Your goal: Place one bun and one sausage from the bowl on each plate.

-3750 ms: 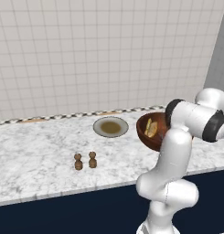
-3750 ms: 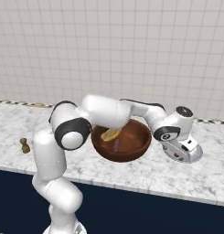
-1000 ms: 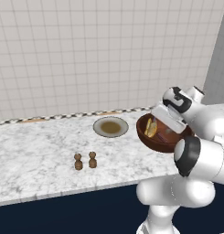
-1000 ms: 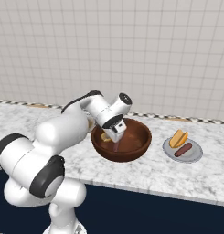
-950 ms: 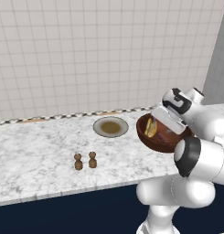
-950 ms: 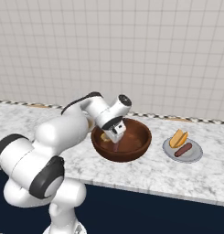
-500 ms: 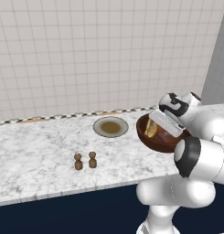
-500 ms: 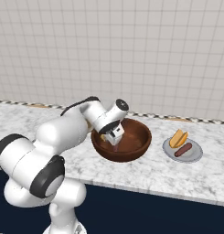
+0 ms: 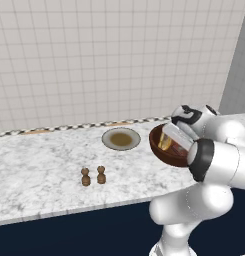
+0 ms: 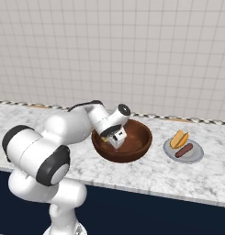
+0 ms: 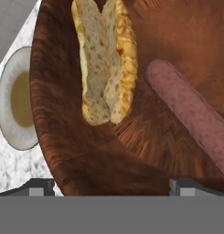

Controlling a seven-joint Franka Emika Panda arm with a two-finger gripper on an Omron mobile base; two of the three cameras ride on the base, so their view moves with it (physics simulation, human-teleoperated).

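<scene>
Within the last second the gripper (image 10: 115, 137) has dipped lower into the bowl (image 10: 140, 151), jaws spread and apparently empty, over its bun (image 11: 106, 64) and sausage (image 11: 189, 112) (second serving, probably)

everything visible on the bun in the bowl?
The bun is a pale, speckled bread roll split lengthwise, golden-orange crust along its edges, cut open like a hot-dog roll. It lies on the inner wall of the dark reddish-brown bowl, beside the sausage but apart from it. The open claw hangs above, not touching it.
</scene>
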